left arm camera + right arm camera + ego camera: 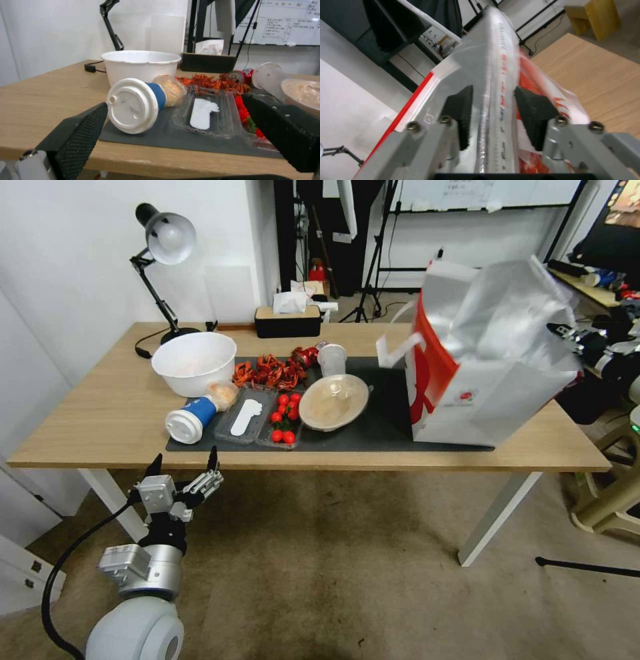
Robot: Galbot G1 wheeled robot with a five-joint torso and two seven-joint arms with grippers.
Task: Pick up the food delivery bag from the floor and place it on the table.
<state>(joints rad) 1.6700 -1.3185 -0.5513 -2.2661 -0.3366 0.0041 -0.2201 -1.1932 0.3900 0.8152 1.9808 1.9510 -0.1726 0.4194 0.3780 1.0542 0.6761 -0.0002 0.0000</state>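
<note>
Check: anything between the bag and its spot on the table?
Nothing visible. The bag already sits on the table's right end, clear of the lidded bowl. The right claw straddles its top edge.

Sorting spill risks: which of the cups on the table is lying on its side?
The blue-sleeved cup with the white lid, at the mat's left end by the white bowl. The clear cup behind leans at a slant.

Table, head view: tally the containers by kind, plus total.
Bowls: 2, white bowl, lidded bowl
Cups: 2, blue cup, clear cup
Bags: 1, food delivery bag
Cans: 1, red can
Trays: 1, clear tray
Total: 7
</note>
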